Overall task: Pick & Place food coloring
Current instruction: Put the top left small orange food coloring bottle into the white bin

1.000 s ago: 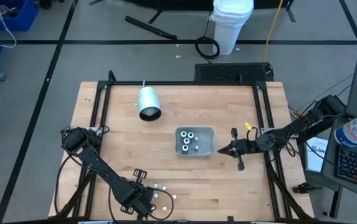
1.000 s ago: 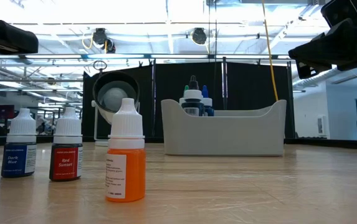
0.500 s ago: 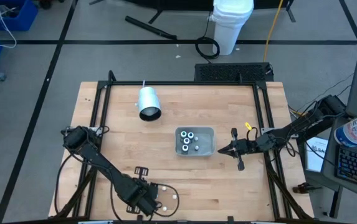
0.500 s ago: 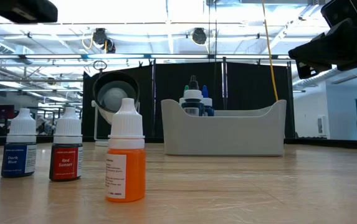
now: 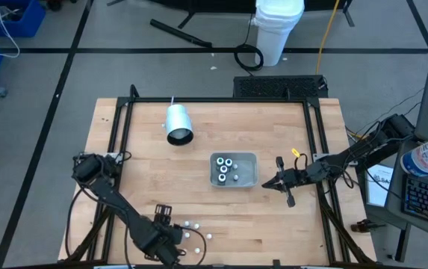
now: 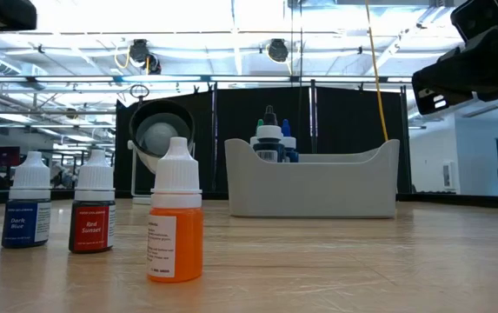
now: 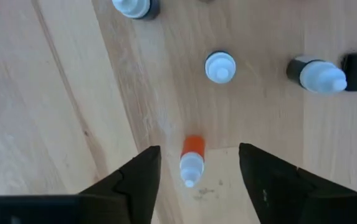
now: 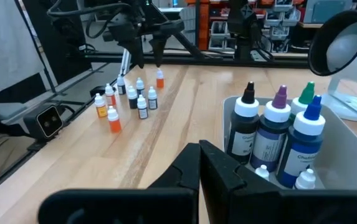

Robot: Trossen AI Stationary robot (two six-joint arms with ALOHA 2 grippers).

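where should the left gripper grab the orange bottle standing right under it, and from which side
Probably from straight above, closing on the orange bottle's round body just under the white cap. It stands upright, apart from the other bottles, and the open left gripper already hangs over it with a finger on each side, so a plain descent should put the pads on the body.

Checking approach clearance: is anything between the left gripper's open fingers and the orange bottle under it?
Nothing visible. In the left wrist view the left gripper is open above the orange bottle, which sits in the gap between the fingers. The nearest white-capped bottle stands apart, beyond it.
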